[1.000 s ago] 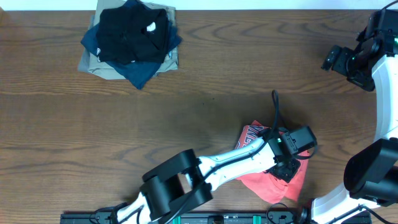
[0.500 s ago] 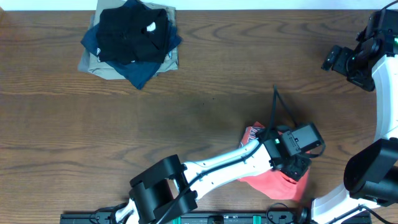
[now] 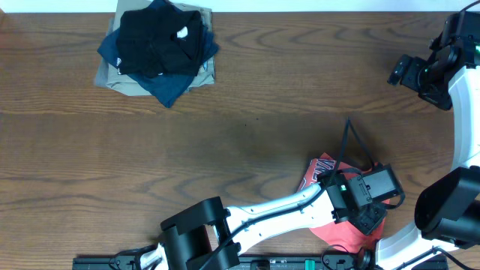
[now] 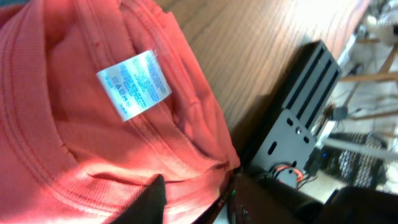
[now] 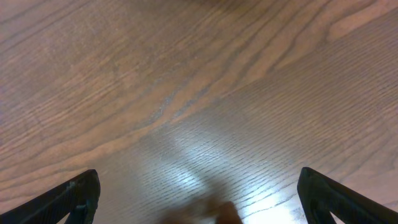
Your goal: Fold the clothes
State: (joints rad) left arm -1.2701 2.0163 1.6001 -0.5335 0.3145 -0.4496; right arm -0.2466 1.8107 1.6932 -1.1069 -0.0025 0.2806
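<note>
I see my left gripper's jaws apart, the red-orange cotton T-shirt's collar between them; my right gripper gapes over the brown wooden table.

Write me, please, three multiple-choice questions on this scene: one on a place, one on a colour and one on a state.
1. Where on the table does the red-orange shirt lie, seen from overhead?
A. At the far left corner
B. At the near edge, towards the right
C. In the middle

2. What colour is the label sewn into the shirt?
A. Black
B. Yellow
C. Whitish

3. How is the right claw?
A. Open over bare wood
B. Shut on the shirt
C. Shut on a dark garment

Answers:
1 B: the shirt shows at the near right, while the pile of dark clothes holds the far left.
2 C: the left wrist view shows a pale tag with small print on the red cloth.
3 A: both its fingers stand wide apart with only wood between them.
</note>
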